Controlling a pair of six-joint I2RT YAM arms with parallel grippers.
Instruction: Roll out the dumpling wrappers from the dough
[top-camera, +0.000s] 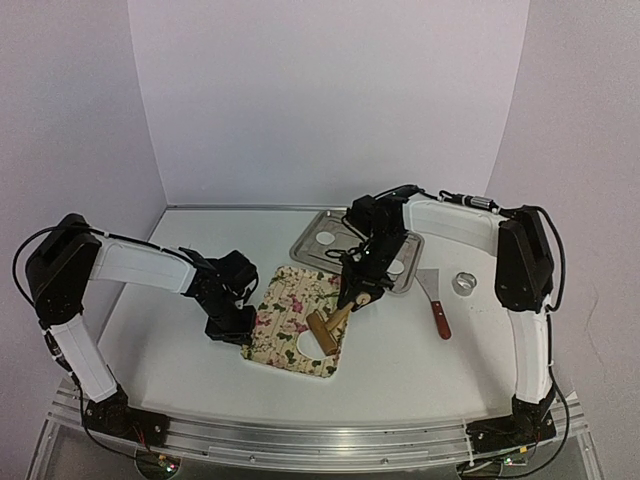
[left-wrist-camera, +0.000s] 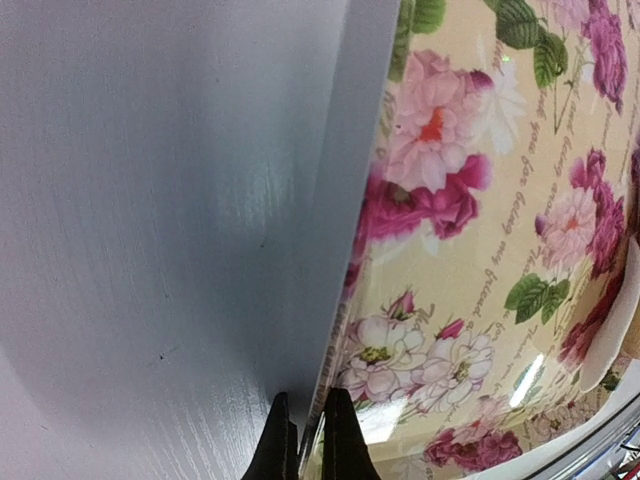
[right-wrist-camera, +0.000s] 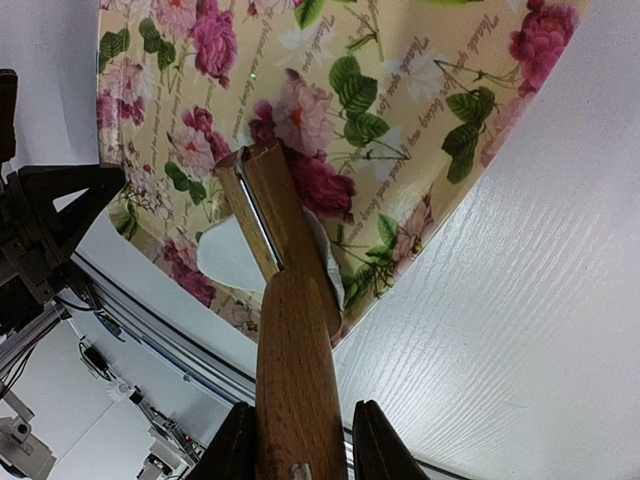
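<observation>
On the metal tray (top-camera: 303, 247) just behind the right gripper (right-wrist-camera: 305, 442), part-open around a rolling pin (right-wrist-camera: 290, 330) handle, lie two dumpling wrappers (top-camera: 326, 240), well apart from the left gripper (left-wrist-camera: 312, 447) nipped shut on the floral board (top-camera: 290, 300) rim.

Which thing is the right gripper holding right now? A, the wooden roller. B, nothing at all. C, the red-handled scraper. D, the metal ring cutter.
A: in the right wrist view the right gripper clamps the handle of the wooden roller between its fingers.
</observation>
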